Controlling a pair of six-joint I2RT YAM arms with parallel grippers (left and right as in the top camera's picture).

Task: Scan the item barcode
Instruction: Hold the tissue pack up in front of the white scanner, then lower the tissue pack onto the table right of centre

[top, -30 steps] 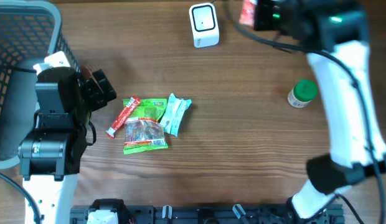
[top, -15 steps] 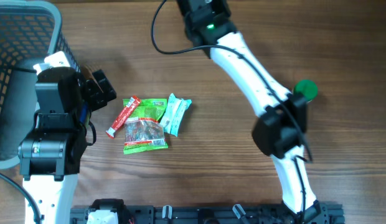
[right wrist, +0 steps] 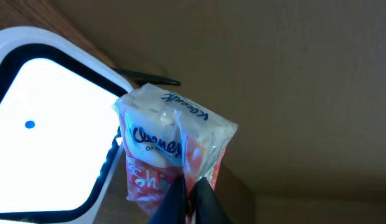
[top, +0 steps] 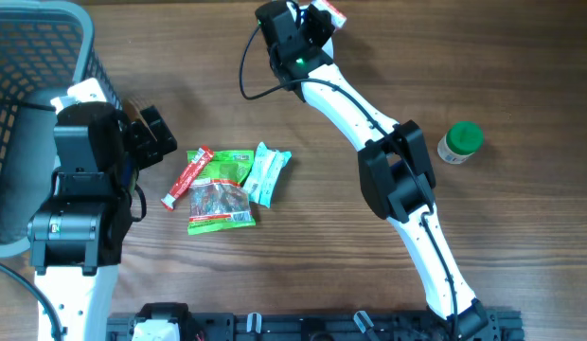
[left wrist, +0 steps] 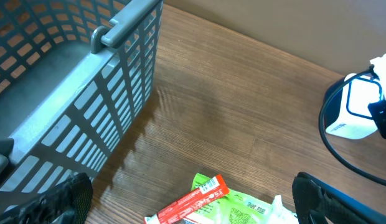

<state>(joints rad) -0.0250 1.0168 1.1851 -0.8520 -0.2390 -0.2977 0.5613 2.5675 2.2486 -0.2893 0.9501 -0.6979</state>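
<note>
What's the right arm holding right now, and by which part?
A small tissue pack, pinched between the right fingers at the wrapper's lower edge, beside the scanner.

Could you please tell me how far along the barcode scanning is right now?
Done: the tissue pack is off the table, pinched in the shut right claw. In hand: it is held at the edge of the white scanner. Left: the red stick pack, green packet, teal packet and green-lidded bottle lie unscanned; the left claw is open.

Grey basket [left wrist: 99, 106], red snack stick [left wrist: 193, 199], white scanner [left wrist: 358, 121]
</note>
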